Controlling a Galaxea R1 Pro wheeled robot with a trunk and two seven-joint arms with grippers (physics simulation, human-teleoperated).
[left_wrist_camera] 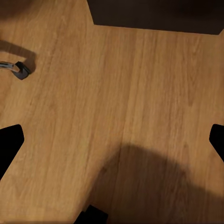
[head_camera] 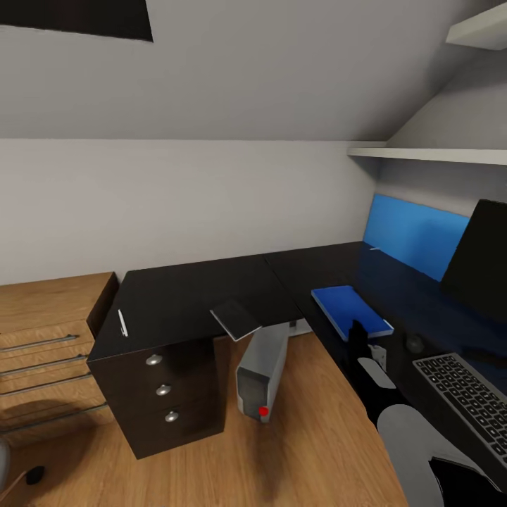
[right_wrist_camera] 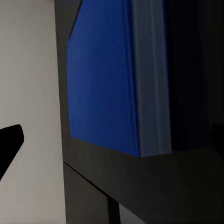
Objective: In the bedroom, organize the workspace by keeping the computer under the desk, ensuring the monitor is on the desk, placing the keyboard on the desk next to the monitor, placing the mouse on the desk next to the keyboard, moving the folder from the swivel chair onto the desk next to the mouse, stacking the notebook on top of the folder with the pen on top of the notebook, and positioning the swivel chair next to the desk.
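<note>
The blue folder (head_camera: 351,311) lies flat on the black desk (head_camera: 204,289), left of the mouse (head_camera: 414,343) and keyboard (head_camera: 466,396). The dark monitor (head_camera: 484,259) stands behind them. My right gripper (head_camera: 358,339) hovers at the folder's near edge, open; up close the folder (right_wrist_camera: 100,79) shows between the two fingertips. A grey notebook (head_camera: 236,318) overhangs the desk's front edge, above the computer tower (head_camera: 263,370) on the floor. The white pen (head_camera: 122,322) rests on the desk's left end. My left gripper (left_wrist_camera: 112,144) is open over bare wood floor.
A wooden dresser (head_camera: 42,338) stands left of the desk's drawer unit (head_camera: 163,391). A chair caster (head_camera: 34,475) (left_wrist_camera: 21,70) shows near the floor's left edge. A blue wall panel (head_camera: 415,236) and white shelves (head_camera: 436,153) sit above the desk.
</note>
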